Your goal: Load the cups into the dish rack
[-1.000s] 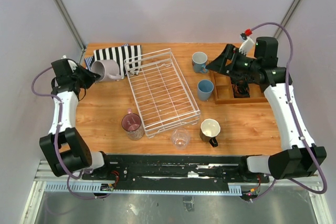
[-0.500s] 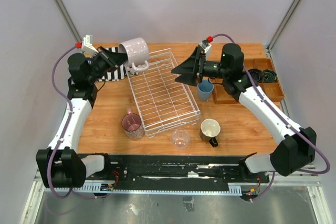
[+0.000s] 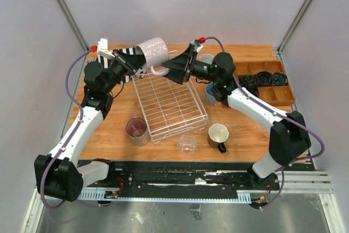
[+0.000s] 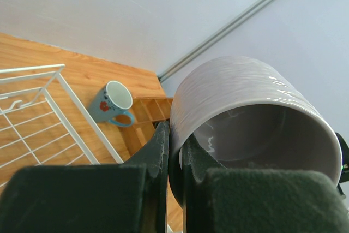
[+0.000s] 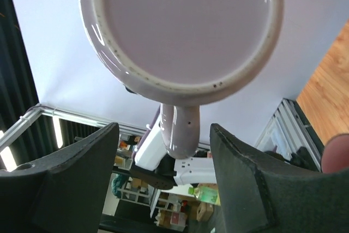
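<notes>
1. The grey-lilac cup [image 3: 153, 49] lies on its side in the air above the far end of the dish rack [image 3: 169, 99]. Its long axis is about level, the mouth faces the left arm, the base faces the right arm, and the handle points toward the near side of the table.
2. The left gripper [image 4: 174, 145] is clamped on the cup's rim wall.
3. The right gripper [image 3: 172, 70] has its jaws apart, either side of the handle and not touching it.
4. There are six cups. The other five stand on the table: pink mug [image 3: 137, 129], clear glass [image 3: 187, 144], dark mug [image 3: 218, 135], light blue tumbler [image 3: 211, 94] and blue-grey mug [image 4: 112, 103].
5. The rack's grid is bare. The pink mug and the glass stand just beside its near edge.

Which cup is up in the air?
The grey-lilac cup, pinched by the left gripper above the rack's far end. The others stand on the table.
</notes>
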Controlling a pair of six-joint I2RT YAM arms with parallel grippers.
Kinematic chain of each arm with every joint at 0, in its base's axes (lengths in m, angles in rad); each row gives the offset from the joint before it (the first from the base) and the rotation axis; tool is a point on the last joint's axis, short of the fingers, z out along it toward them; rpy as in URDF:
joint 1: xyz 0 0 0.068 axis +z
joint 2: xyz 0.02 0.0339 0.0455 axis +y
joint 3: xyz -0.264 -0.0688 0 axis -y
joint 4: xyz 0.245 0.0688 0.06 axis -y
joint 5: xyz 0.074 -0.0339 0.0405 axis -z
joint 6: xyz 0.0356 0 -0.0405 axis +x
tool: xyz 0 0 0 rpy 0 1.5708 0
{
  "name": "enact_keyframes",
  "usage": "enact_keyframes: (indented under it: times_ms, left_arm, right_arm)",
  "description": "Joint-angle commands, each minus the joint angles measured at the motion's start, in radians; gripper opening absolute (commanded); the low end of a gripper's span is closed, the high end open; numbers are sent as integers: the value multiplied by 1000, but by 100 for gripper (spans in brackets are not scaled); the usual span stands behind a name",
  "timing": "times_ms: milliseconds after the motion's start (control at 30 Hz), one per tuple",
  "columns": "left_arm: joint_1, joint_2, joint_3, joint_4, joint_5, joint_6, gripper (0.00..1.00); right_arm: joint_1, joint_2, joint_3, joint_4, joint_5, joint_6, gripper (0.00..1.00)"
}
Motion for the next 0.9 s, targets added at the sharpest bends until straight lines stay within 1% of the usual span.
enact_keyframes:
  times_ms: [0,167,367,467,500,567,600,667,700,833,867]
  left_arm:
    - [-11,-45,9,151,-61,-6,0]
    - [-11,-43,-3,169,-61,7,0]
    - [-12,-32,-9,175,-57,27,0]
    - [-12,-32,-13,170,-55,39,0]
    - [-12,-34,-17,171,-57,41,0]
    - [-12,-36,-26,176,-58,38,0]
    - [-12,-35,-30,178,-58,39,0]
    - [-12,-35,-37,176,-60,43,1]
    - [-12,-35,-40,176,-62,46,1]
    - [-12,-41,-28,123,-84,84,1]
    - [-12,-41,-19,91,-96,102,5]
  right_arm:
    - [36,53,64,175,53,76,67]
    - [73,109,105,194,66,108,64]
    - [98,176,151,247,83,155,50]
    - [98,184,143,266,104,169,45]
    - [99,186,138,273,109,172,42]
    - [99,192,133,284,122,177,31]
    - [99,192,128,290,128,179,23]
    - [97,192,123,292,136,175,4]
    - [96,193,122,286,135,169,1]
    - [81,180,136,215,109,104,1]
    - [75,174,144,179,101,77,1]
